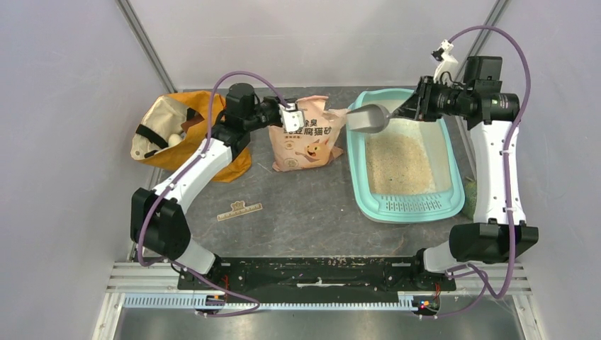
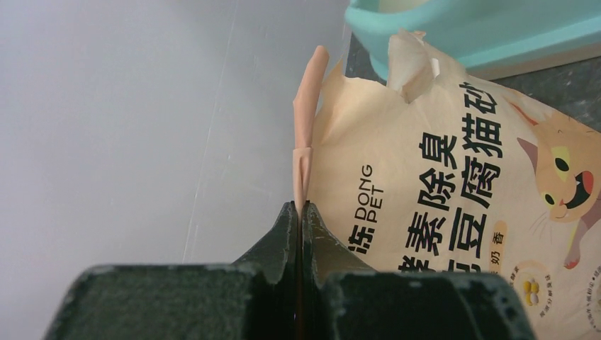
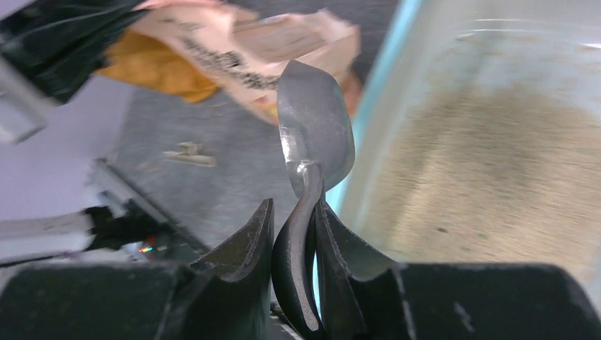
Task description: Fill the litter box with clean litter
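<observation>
Currently,
left gripper (image 2: 301,212): clamped on pouch (image 1: 308,138)
right gripper (image 3: 294,207): clamped on scoop (image 3: 315,127)
risk: litter (image 1: 400,163) spilled left of litter box (image 1: 360,185) by early tilt

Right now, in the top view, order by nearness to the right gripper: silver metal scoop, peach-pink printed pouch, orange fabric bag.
1. Silver metal scoop: held in the right gripper.
2. Peach-pink printed pouch: middle, to its left.
3. Orange fabric bag: far left.

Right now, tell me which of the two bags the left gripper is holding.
The peach-pink printed pouch, pinched at its top edge by the left gripper; the orange fabric bag sits apart, untouched.
</observation>
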